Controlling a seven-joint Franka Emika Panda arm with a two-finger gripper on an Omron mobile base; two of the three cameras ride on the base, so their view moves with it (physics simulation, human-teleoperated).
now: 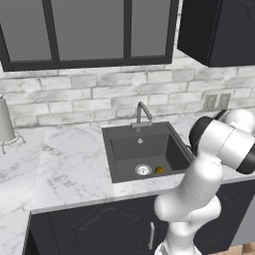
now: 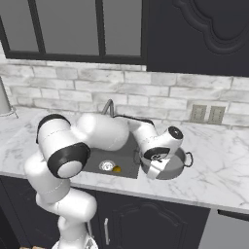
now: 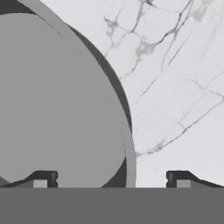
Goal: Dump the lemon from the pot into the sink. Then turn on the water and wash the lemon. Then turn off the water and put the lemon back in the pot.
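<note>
The lemon (image 1: 159, 170) (image 2: 116, 169), a tiny yellow-orange ball, lies on the floor of the dark sink (image 1: 124, 149) (image 2: 127, 158), just right of the silver drain (image 1: 143, 170). The grey pot (image 2: 177, 169) stands upright on the marble counter, right of the sink, and its inside (image 3: 57, 100) holds nothing. My gripper (image 3: 111, 179) is open just above the pot's near-left rim (image 3: 127, 135). The rim runs between the two widely spread fingertips (image 3: 43, 178), which touch nothing. The grey faucet (image 1: 143, 113) (image 2: 108, 106) rises behind the basin, with no water running.
White marble counter (image 1: 69, 159) (image 2: 219, 160) lies on both sides of the sink. A paper towel holder (image 1: 6, 124) stands at the far left. Two wall outlets (image 2: 206, 114) sit on the brick backsplash, with dark cabinets above and below.
</note>
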